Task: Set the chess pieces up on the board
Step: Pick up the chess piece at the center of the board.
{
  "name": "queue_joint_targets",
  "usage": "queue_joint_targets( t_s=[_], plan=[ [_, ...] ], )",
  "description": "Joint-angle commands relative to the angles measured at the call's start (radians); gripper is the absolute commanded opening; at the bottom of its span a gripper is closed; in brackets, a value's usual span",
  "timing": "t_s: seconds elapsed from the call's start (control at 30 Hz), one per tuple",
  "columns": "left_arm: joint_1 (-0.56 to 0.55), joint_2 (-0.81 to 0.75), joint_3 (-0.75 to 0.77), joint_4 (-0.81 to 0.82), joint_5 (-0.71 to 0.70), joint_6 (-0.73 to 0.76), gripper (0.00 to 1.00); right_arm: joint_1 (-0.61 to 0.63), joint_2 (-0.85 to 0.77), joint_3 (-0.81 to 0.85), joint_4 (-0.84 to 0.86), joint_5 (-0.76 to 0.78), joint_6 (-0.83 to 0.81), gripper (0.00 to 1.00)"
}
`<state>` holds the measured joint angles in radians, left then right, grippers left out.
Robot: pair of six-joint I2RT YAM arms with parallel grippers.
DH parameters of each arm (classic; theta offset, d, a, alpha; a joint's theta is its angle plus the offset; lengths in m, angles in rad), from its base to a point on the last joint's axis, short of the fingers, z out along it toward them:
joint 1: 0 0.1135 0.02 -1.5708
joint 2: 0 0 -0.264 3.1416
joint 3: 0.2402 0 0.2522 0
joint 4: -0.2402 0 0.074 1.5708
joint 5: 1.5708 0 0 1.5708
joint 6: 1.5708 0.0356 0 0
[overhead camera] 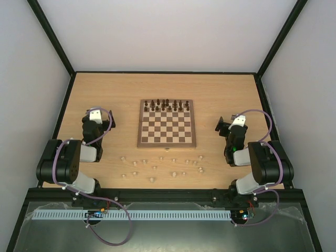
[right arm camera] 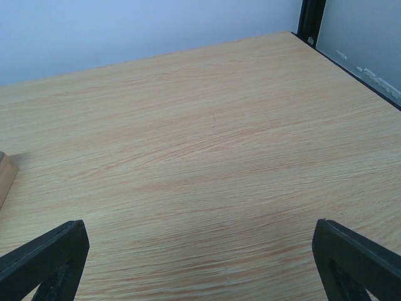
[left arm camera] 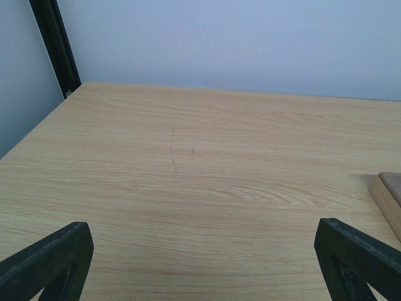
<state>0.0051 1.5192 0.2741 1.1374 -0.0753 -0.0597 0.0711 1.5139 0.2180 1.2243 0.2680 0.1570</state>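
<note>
1. Beige chess pieces (overhead camera: 154,167) lie scattered on the table (overhead camera: 105,89) between the board (overhead camera: 167,123) and my bases; none stands on a square yet
2. Dark brown pieces (overhead camera: 167,104) fill the board's far rows
3. My left gripper (left arm camera: 200,269) and right gripper (right arm camera: 200,266) gape wide, holding nothing, either side of the board

No text, label, brand, number or sign can be read in any of the views. The board (overhead camera: 167,123) is marked only by its checkered squares (lettering along its brown border, if any is there, is perhaps too small to be made out from above). Only wood grain and a corner of the board are seen on the counter (left arm camera: 207,188) in both wrist views.
</note>
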Motion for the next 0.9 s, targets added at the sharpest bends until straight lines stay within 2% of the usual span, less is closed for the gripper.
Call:
queue_joint_targets(
  t_s=[0.0,0.47,0.53,0.57,0.63,0.7,0.8,0.87],
  plan=[
    [0.001,0.006,-0.003,0.053,0.011,0.003,1.0,-0.005,0.003,0.014,0.012,-0.01,0.001,0.99],
    [0.001,0.003,-0.005,0.055,0.01,0.005,1.0,-0.005,0.002,0.014,0.012,-0.01,0.0,0.99],
    [-0.009,-0.014,-0.001,0.04,0.023,0.028,1.0,-0.005,-0.001,0.007,0.021,-0.048,-0.019,0.99],
    [-0.032,-0.033,0.01,0.003,0.001,0.047,1.0,-0.005,-0.001,0.008,0.017,-0.075,-0.03,0.99],
    [-0.066,-0.071,0.015,-0.038,-0.059,0.062,1.0,-0.005,-0.01,0.02,-0.005,-0.011,-0.006,0.99],
    [-0.093,-0.127,0.038,-0.133,-0.073,0.066,1.0,0.011,-0.077,0.039,-0.111,0.06,0.007,0.99],
    [-0.14,-0.212,0.095,-0.313,-0.052,0.056,1.0,0.016,-0.191,0.216,-0.568,0.295,0.181,0.99],
    [-0.187,-0.304,0.138,-0.441,0.008,0.074,0.99,0.016,-0.247,0.256,-0.64,0.209,0.159,0.99]
  ],
)
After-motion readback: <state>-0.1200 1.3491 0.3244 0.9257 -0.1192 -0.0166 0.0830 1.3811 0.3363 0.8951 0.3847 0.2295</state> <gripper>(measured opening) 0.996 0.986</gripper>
